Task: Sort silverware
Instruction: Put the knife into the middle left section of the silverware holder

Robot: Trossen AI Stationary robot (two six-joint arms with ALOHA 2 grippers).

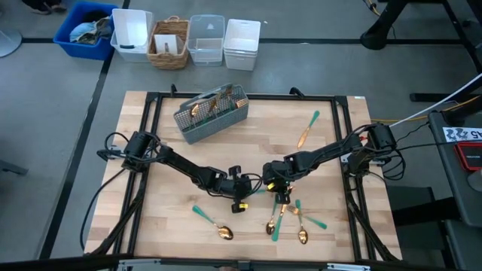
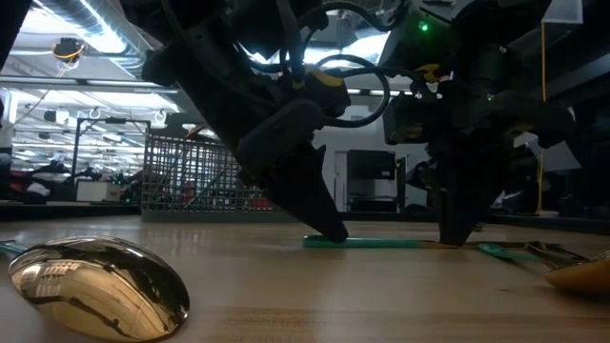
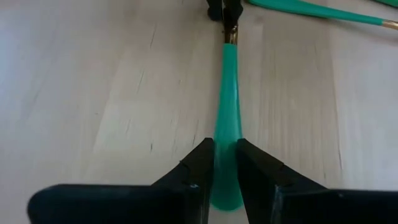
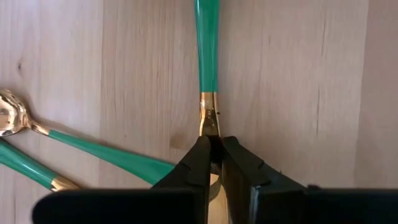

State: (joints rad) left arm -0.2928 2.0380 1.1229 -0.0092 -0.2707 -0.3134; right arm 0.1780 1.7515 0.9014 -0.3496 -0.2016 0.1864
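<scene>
Grippers meet near the front centre of the bench (image 1: 151, 150), both clamped on 1 piece of silverware lying flat on the wood. The left gripper (image 3: 225, 163) pinches the broad end of the teal handle (image 3: 226, 99) between its 2 narrow fingers, while the right gripper (image 4: 211, 155) closes on the gold neck (image 4: 209, 118) at the opposite end, where metal joins the handle. From the low view the piece (image 2: 376, 242) rests on the bench surface with a gripper tip pressed down at each end. What kind of head it has cannot be told, since the right gripper covers it.

Just in front of the right gripper a loose cluster of silverware (image 1: 290, 218) lies crossed over one another, the spoons' gold heads toward the front edge. 1 spoon (image 1: 215, 223) lies apart, toward the front left, its bowl large in the low view. 1 more piece (image 1: 307, 129) rests alone toward the back right. The grey mesh caddy (image 1: 212, 114) stands at the back of the bench, tilted to its edges, with several gold-headed pieces already inside.
</scene>
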